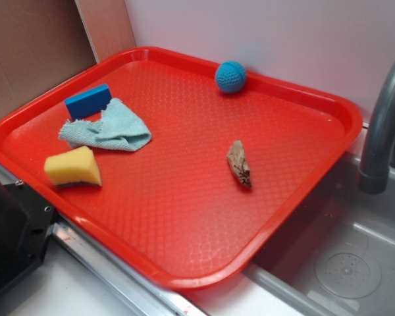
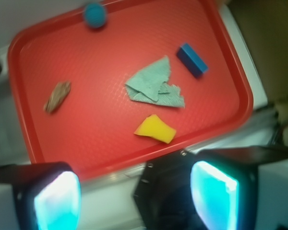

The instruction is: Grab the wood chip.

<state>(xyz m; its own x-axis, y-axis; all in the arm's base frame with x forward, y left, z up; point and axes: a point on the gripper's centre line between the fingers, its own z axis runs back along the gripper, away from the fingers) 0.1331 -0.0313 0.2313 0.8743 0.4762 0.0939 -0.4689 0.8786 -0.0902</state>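
Wood chip (image 1: 239, 164) lies alone, right-centre of red tray (image 1: 184, 263), well apart from yellow sponge (image 1: 72, 167). Gripper (image 2: 134, 199) spread wide, empty, w/ nothing between pads.

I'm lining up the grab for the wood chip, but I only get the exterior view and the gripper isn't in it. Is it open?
Observer: Yes. In the wrist view the gripper is open, with nothing between its fingers.
Operator: Is it over the tray?
Observer: No. The fingers sit outside the tray's rim, on the side nearest the yellow sponge.
Operator: How far off is the wood chip?
Observer: The wood chip shows on the left of the wrist view, well clear of both fingers, so the gripper has yet to travel across the tray to reach it.
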